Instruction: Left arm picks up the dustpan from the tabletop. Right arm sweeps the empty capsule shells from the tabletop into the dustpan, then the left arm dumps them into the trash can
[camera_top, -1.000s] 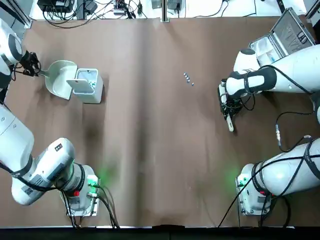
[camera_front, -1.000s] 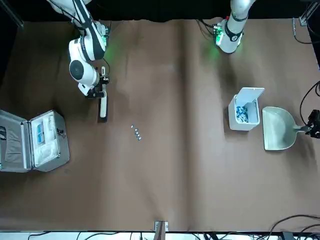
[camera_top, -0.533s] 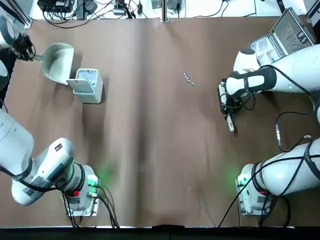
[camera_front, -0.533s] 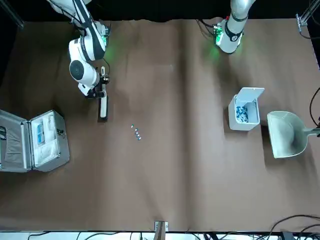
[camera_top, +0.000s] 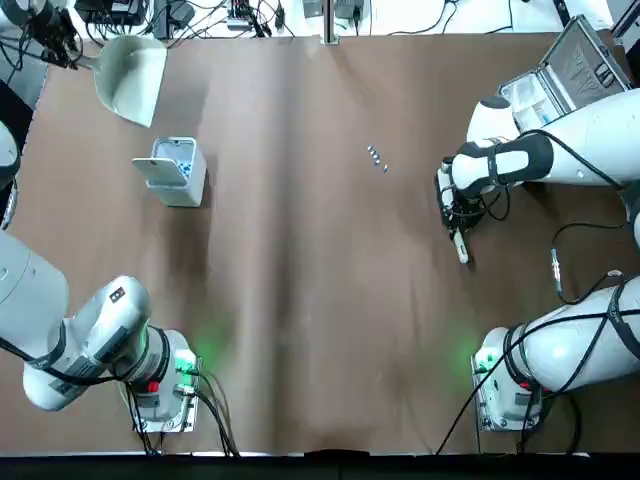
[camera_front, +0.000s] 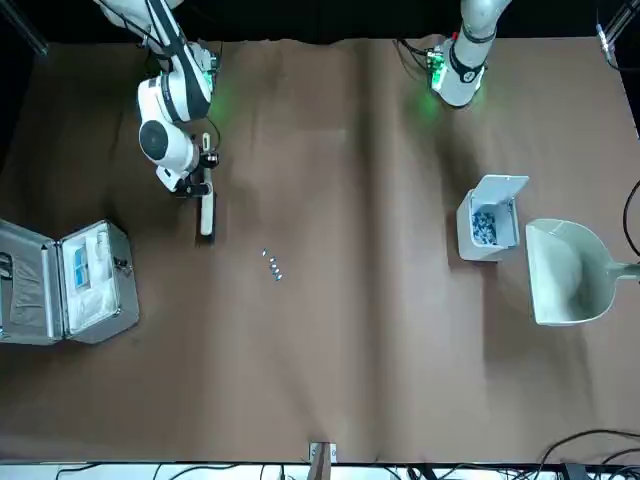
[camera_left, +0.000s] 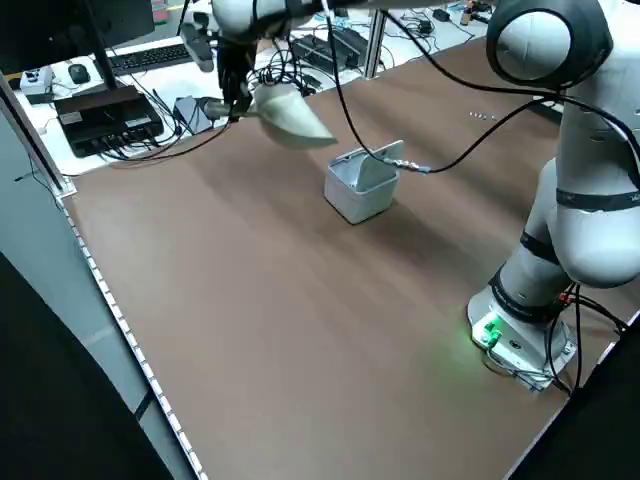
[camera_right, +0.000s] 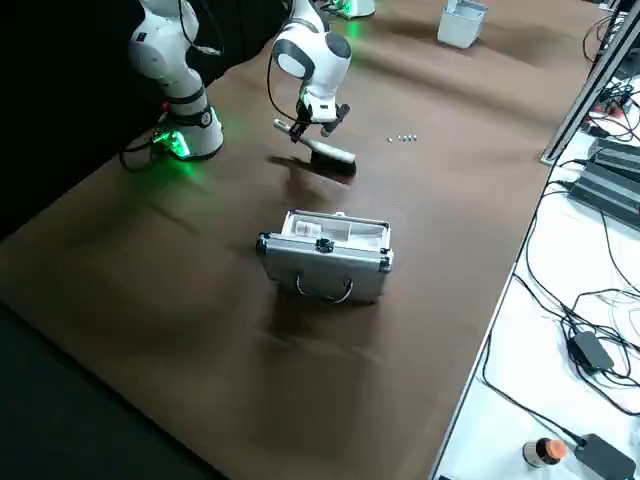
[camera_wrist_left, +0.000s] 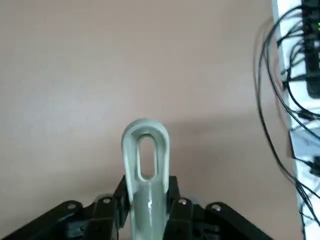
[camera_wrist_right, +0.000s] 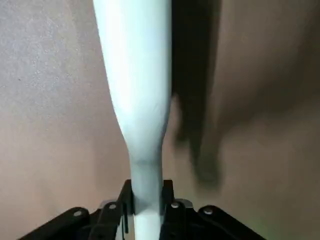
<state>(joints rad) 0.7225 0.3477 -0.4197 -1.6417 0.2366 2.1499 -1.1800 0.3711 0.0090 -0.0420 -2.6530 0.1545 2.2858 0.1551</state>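
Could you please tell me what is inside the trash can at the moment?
Inside the trash can, small blue-and-white pieces show through the open top, filling part of the opening. Whatever lies beneath them, down to the bottom, is covered and cannot be seen.

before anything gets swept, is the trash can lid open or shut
Open: the lid stands back from the rim, showing bluish contents inside the trash can.

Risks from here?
Left gripper has the dustpan only by its handle, so the pan might twist or tip. The trash can's lid sticks out toward the pan's side and may get bumped. Shells lie loose and could scatter under the brush.
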